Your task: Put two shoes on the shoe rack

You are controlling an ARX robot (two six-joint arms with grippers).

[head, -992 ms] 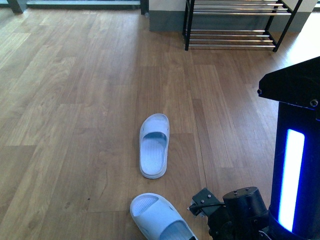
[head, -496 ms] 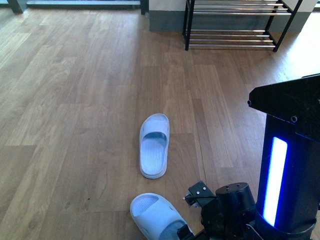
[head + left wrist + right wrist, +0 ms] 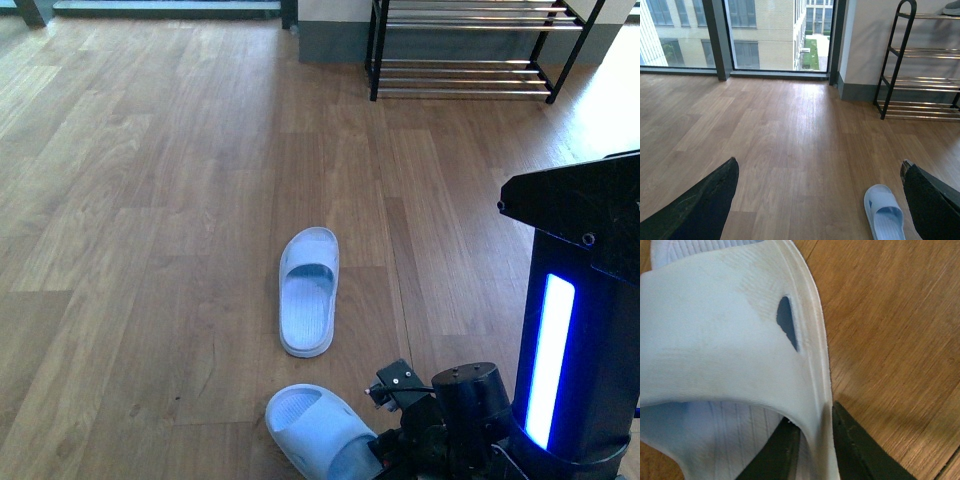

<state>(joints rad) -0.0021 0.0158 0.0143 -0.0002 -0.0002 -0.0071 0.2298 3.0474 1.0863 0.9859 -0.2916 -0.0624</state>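
Fingers (image 3: 772, 452) of the right gripper (image 3: 812, 435) are closed on the side rim of the near slide (image 3: 730, 340): one inside the footbed, one outside, just above the floor (image 3: 890, 315).

Both shoes are pale blue slides, not lace-ups. In the front view the near slide (image 3: 320, 432) lies diagonally, its toe away to the left and its heel under the right arm. The far slide (image 3: 308, 290) lies ahead of it, long axis pointing roughly at the shoe rack (image 3: 470, 50).

The rack stands well apart, ahead and right, against the wall. The floor between is bare, and the far slide sits left of that line.

Left gripper (image 3: 817, 200): fingers spread wide, nothing between them.

Judgement: lift first, to clear the far slide.
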